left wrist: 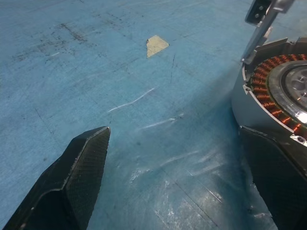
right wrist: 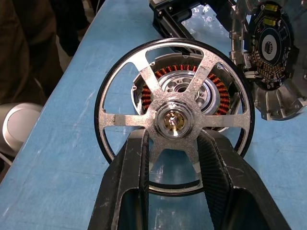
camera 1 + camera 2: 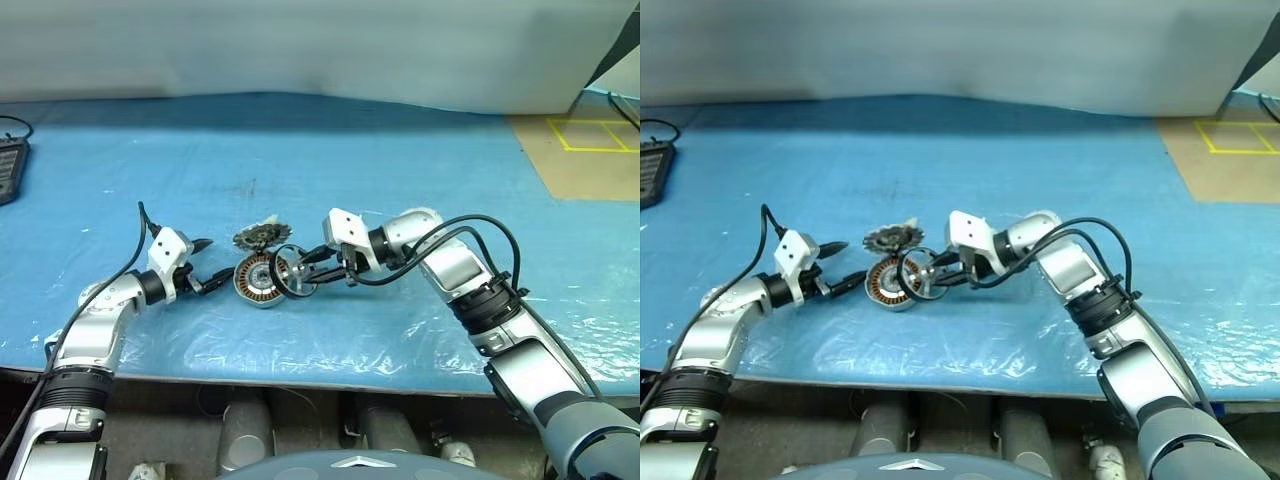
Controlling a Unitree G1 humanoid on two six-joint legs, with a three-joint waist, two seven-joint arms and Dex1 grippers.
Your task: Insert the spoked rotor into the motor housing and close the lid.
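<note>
Rotor: spoked rotor (image 2: pixel 175 120) stands on edge, its hub clamped between the two black fingers (image 2: pixel 129 177) of the right gripper (image 3: pixel 305 272), rim and spokes fanning out around them.
Housing: motor housing (image 3: pixel 258 279) tilted on the blue table cover (image 3: pixel 400 170), copper windings facing the rotor, which hangs just beside it at 3 o'clock.
Lid: lid (image 3: pixel 262 236) lies near the housing at 12 o'clock, toothed edge showing.
Left gripper: left gripper (image 3: pixel 207 265) spread wide at the housing's 9 o'clock, grasping nothing; one finger (image 1: pixel 278 177) sits against the housing wall.
</note>
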